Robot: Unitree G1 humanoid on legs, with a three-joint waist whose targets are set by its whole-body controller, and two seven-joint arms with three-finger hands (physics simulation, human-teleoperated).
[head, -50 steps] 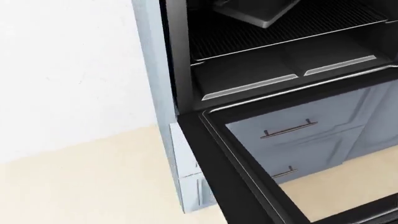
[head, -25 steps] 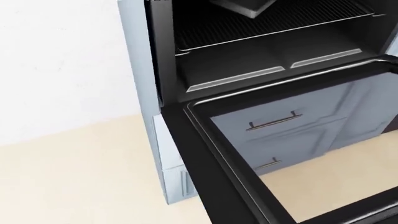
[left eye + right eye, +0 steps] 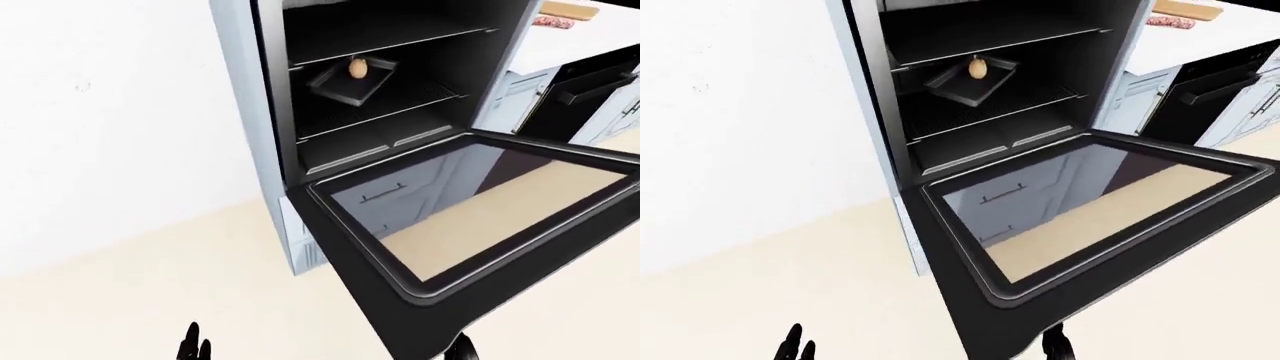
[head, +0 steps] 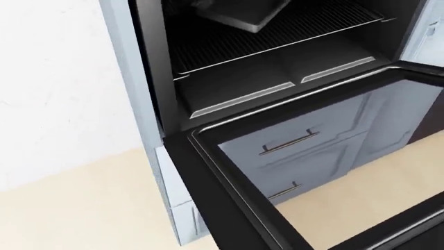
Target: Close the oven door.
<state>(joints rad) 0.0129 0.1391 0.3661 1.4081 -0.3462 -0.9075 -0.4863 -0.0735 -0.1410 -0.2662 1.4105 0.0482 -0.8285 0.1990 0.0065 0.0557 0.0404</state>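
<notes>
The oven (image 3: 380, 82) sits in a pale blue cabinet column, its cavity open and dark. Its door (image 3: 345, 259) hangs fully open and lies flat, a black frame around a glass pane; the head view shows the door's hinge side (image 4: 208, 177) close up. On the upper rack rests a dark tray (image 3: 345, 82) with a brown egg-shaped thing (image 3: 357, 67). Only fingertips show at the bottom of the eye views. My left hand (image 3: 193, 346) is over the floor, left of the door. My right hand (image 3: 1058, 347) pokes up just below the door's near corner. Neither hand holds anything.
A white wall (image 3: 110, 120) fills the left and beige floor (image 3: 150, 300) the lower left. Blue drawers (image 4: 298, 140) with bar handles show through the glass. At the right stand a black appliance (image 3: 585, 94) and a white counter (image 3: 570, 37) with a cutting board.
The whole head view has shifted: oven and door slid left in the picture, so the camera moved. The door stays flat open.
</notes>
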